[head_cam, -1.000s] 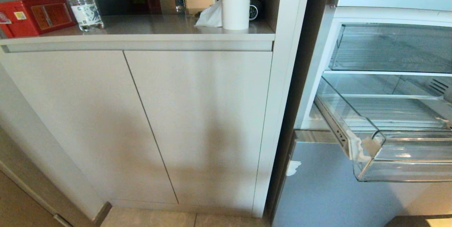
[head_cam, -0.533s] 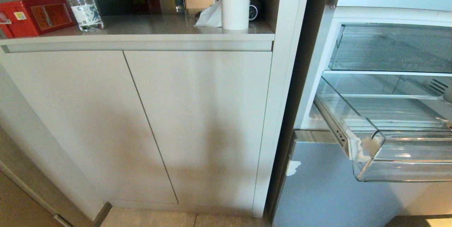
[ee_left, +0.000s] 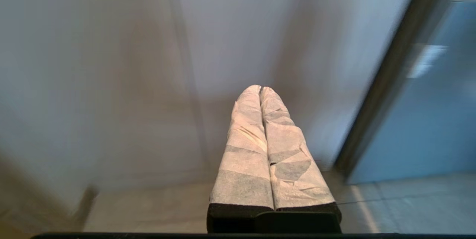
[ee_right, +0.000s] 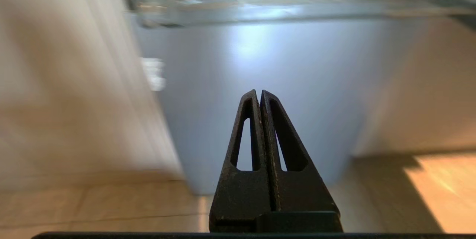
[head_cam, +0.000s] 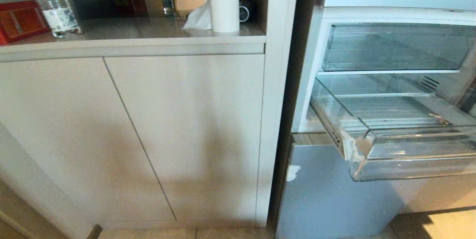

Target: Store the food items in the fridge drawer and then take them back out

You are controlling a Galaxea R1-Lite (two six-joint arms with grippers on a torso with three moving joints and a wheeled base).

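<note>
The fridge drawer (head_cam: 401, 146) stands pulled out of the open fridge, to the right of the white cabinet (head_cam: 148, 131), and its ribbed floor looks bare; no red fruit shows anywhere, in the drawer, on the counter above the cabinet, or in either wrist view.

The left gripper (ee_left: 260, 89), its wrapped fingers pressed together on nothing, points at the cabinet's lower front near the floor. The right gripper (ee_right: 259, 92) is likewise clenched and empty, aimed at the grey-blue panel (ee_right: 260, 83) under the drawer, whose clear front edge runs above the fingertips, well apart from them.

My guess is the robot is squaring up to the fridge between steps. To do that well it wants to settle with the drawer centred ahead, keep both arms tucked low so neither clips the drawer's chipped front corner (head_cam: 359, 146), and find the food before reaching in.
</note>
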